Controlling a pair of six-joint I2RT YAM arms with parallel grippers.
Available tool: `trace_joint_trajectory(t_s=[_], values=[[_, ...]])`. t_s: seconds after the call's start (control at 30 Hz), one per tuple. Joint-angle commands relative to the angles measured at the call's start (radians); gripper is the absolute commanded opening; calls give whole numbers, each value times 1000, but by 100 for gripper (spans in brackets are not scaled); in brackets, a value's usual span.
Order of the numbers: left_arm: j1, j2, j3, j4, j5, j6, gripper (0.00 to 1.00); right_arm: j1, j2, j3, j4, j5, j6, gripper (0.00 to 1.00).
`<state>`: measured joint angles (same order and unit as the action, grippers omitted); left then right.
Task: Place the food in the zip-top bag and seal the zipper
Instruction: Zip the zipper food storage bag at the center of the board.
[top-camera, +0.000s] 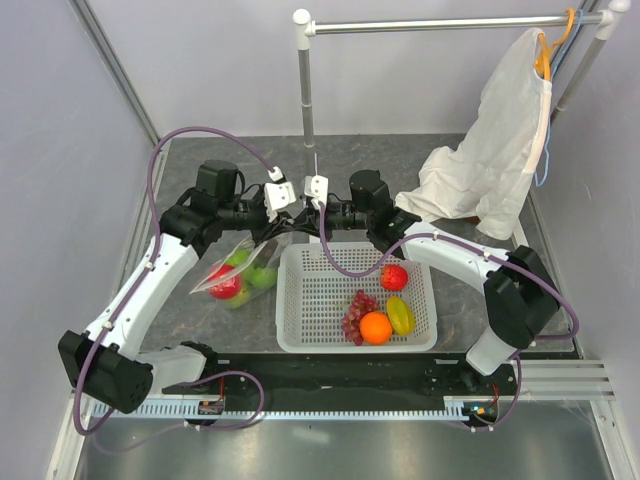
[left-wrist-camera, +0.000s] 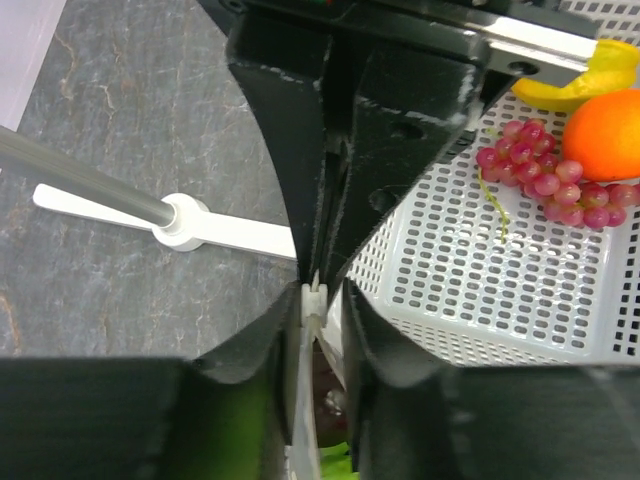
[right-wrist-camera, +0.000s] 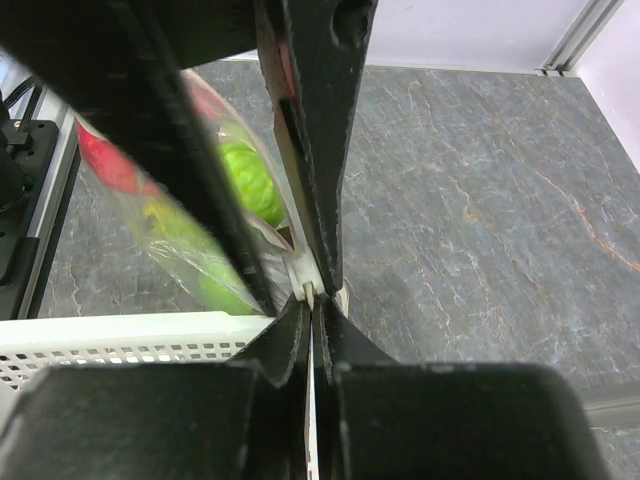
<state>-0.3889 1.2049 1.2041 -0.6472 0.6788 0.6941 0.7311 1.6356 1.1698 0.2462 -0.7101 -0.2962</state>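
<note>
Grey tabletop (top-camera: 200, 310); right arm's fingers (right-wrist-camera: 312, 300) pinch zipper (left-wrist-camera: 314, 300) of zip-top bag (top-camera: 235, 270).

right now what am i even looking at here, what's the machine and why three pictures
It is two robot arms bolted to the near edge of a table. The overhead picture looks down on both; the other two come from small cameras on each wrist, so the black shapes filling them are both arms' jaws.

On the table sits a white basket still holding an apple, grapes, an orange and a yellow fruit. To its left lies a clear bag with green and red fruit inside. A white cloth hangs on a rail behind.

The right gripper is shut on the bag's zipper. The left gripper has its jaws on either side of that strip, facing the right one.
</note>
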Motion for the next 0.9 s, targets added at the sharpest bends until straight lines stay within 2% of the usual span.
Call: trace_joint_trajectory(t_s=[0.0,0.07,0.33,0.53,0.87], values=[[-7,10,2,31,-4,41,24,4,-31,39,30,-37,-23,0],[-7,12,5,20,-12,45,15,2,-31,39,31,-35,-21,0],[-1,-56,-1,-72,-67,38,2,-9,-26,28,34,-9,-20,0],[25,-102,-15,-158,-174,22,2,-29,-14,36,48,24,12,0],[48,-188,-38,-307,-318,-24,2,-76,30,79,74,196,135,0]])
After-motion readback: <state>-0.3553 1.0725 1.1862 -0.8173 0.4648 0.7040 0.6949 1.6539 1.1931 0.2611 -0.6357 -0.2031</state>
